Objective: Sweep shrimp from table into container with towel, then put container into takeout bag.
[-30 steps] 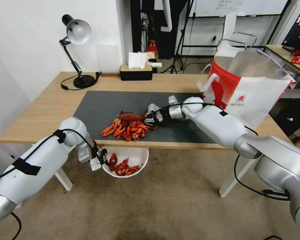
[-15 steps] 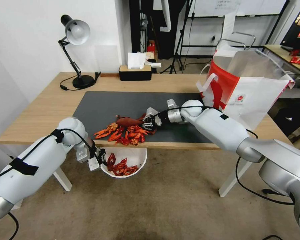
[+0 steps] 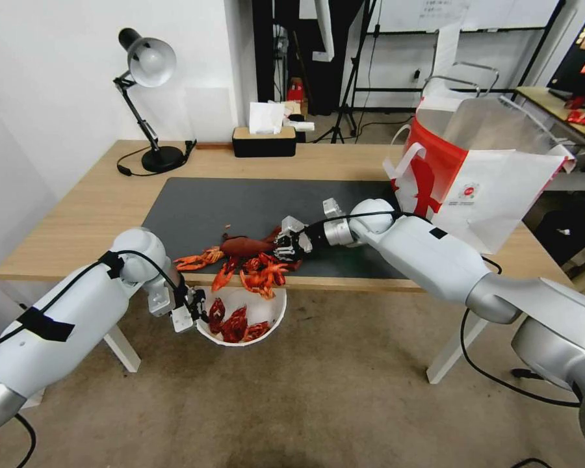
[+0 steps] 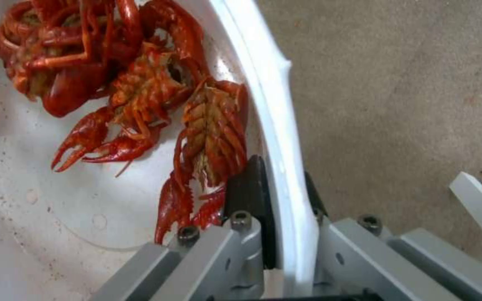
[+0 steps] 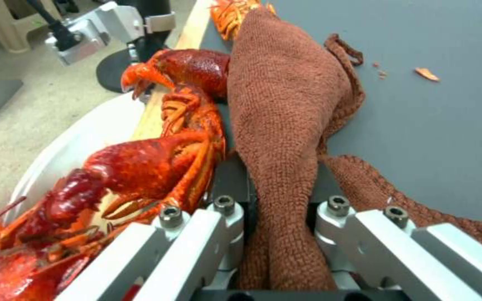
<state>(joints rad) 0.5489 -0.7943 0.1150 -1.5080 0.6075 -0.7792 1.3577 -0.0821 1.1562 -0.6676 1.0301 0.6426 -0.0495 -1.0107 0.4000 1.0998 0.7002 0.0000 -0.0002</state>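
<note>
A heap of red-orange shrimp point(image 3: 257, 268) lies at the front edge of the table point(image 3: 91, 208), some hanging over it. Just behind them, my right gripper point(image 3: 286, 244) is shut on the rust-brown towel point(image 3: 246, 246), which trails against the heap. In the right wrist view the towel point(image 5: 285, 108) runs out from between the fingers, with shrimp point(image 5: 163, 159) pressed along its side. Below the table edge my left gripper point(image 3: 198, 309) is shut on the rim of the white container point(image 3: 270, 312). More shrimp point(image 4: 140, 83) lie inside the container point(image 4: 283, 125). The takeout bag point(image 3: 481, 175) stands open at the table's right end.
A black desk lamp point(image 3: 146, 97) and a black tissue box point(image 3: 264, 140) stand along the table's far side. The dark grey mat point(image 3: 208, 201) covers the middle. White table legs point(image 3: 452, 351) flank the bare floor under the container.
My right gripper has dragged the towel toward the front edge, pushing the shrimp heap with it. Several shrimp now hang over the edge above the container. The left arm has barely moved.
</note>
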